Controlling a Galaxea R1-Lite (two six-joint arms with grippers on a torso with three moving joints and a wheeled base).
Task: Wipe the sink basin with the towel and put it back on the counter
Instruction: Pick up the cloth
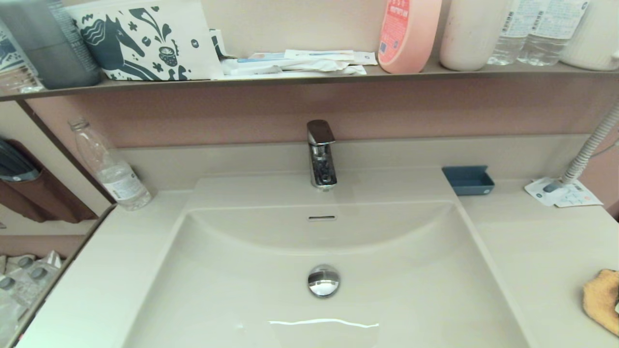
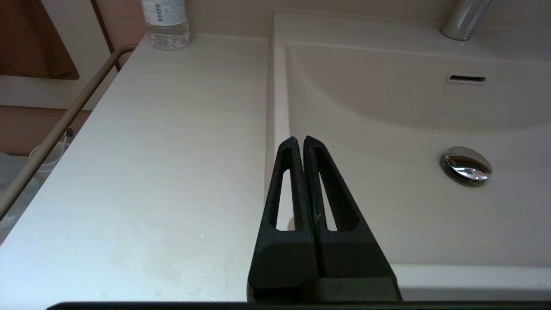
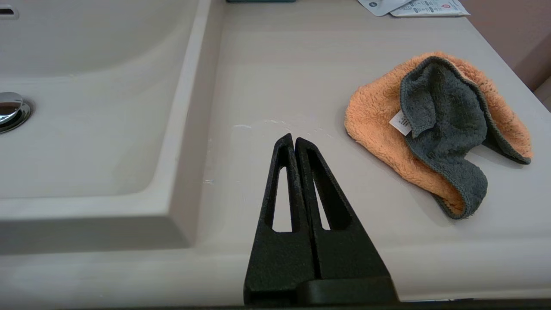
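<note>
One towel [image 3: 434, 129] lies crumpled on the surface [image 3: 301, 77] to the right of the sink basin [image 1: 396, 270], orange side up and a grey flap folded over the top, with a small white tag showing; from my head I catch only its orange edge [image 1: 601, 300], the rest cut off at the frame's border. My right gripper [image 3: 294, 138] hangs above the bare surface between the basin's rim and the towel, touching neither, its two fingers pressed together and holding nothing. My left gripper [image 2: 299, 139] hangs over the basin's left rim, its two fingers likewise closed and empty; neither arm appears in my head view. The basin has one chrome drain plug [image 1: 323, 280], one slot overflow [image 1: 322, 218] and one faucet [image 1: 321, 153] behind it. Further out on the right sit one small blue tray [image 1: 468, 180] by the basin's back corner and a few white paper packets [image 1: 563, 193] under a ribbed hose [image 1: 591, 145]; I cannot count the packets exactly. One clear water bottle [image 1: 112, 166] stands at the far left corner. The dark shelf [image 1: 290, 79] above carries a patterned pouch [image 1: 145, 38], a pink bottle [image 1: 408, 34], more flat packets and several other containers, most cut off at the top.
</note>
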